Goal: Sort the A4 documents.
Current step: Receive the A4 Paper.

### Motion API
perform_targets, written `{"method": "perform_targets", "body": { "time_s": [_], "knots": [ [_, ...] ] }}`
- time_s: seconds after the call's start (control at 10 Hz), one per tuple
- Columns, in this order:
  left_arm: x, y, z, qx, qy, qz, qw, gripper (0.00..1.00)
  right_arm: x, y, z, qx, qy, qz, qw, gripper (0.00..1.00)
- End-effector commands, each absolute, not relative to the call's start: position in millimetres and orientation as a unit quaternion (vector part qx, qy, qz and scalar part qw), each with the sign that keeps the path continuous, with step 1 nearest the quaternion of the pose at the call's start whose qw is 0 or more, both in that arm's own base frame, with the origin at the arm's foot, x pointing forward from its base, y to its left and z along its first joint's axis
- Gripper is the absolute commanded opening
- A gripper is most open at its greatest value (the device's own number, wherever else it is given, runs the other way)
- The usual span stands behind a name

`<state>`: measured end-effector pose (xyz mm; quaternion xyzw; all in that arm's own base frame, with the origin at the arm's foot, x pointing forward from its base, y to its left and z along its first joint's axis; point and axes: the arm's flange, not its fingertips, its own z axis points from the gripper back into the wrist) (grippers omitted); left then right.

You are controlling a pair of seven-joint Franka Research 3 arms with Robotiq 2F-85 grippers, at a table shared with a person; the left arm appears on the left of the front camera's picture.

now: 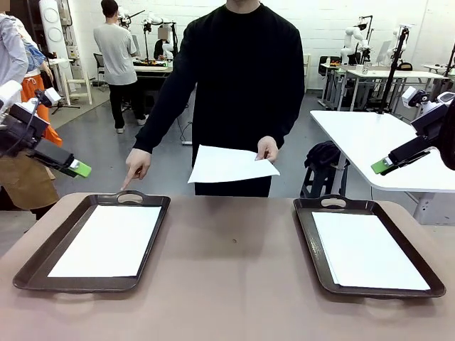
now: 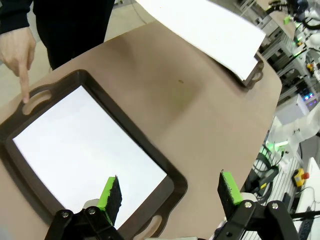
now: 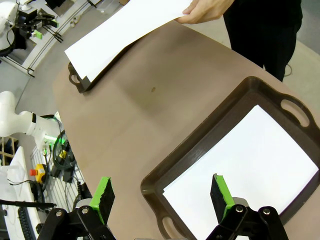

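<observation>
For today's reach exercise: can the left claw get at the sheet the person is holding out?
Probably yes: the left claw is open and raised, and the sheet hangs above the table's far edge with nothing between.

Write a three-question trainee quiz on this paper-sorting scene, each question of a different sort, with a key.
1. True or false: the left gripper is shut on a sheet.
2. Which tray does the person's pointing hand indicate? A) the left tray B) the right tray C) neither
3. Fill in: the person's other hand holds out a loose ____ above the far edge of the table.

Key
1. False: both the left gripper and the right gripper stand open and hold nothing.
2. A: the finger rests by its far handle.
3. Sheet of paper; each tray already holds paper.
</observation>
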<state>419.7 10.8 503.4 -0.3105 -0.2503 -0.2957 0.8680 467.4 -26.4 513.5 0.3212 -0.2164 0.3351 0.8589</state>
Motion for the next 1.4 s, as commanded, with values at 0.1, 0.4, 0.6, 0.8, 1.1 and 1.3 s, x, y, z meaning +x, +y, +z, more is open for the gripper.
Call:
{"method": "perform_targets", "body": {
  "time_s": [0.1,0.4,0.6,0.8,1.1,1.3],
  "knots": [
    [470,-6,489,-0.378,-0.224,-0.274,0.856,1.00,468,-25,514,0.320,-0.217,0.336,0.859,1.00],
    [523,-36,458,-0.465,-0.177,-0.199,0.844,1.00,468,-25,514,0.320,-0.217,0.336,0.859,1.00],
    [546,-55,441,-0.511,-0.153,-0.180,0.826,1.00,468,-25,514,0.320,-0.217,0.336,0.859,1.00],
    [562,-74,431,-0.550,-0.144,-0.141,0.810,1.00,468,-25,514,0.320,-0.217,0.336,0.859,1.00],
    [591,-105,409,-0.593,-0.115,-0.077,0.793,1.00,468,-25,514,0.320,-0.217,0.336,0.859,1.00],
    [608,-123,399,-0.597,-0.101,-0.058,0.794,1.00,468,-25,514,0.320,-0.217,0.336,0.859,1.00]
  ]
}}
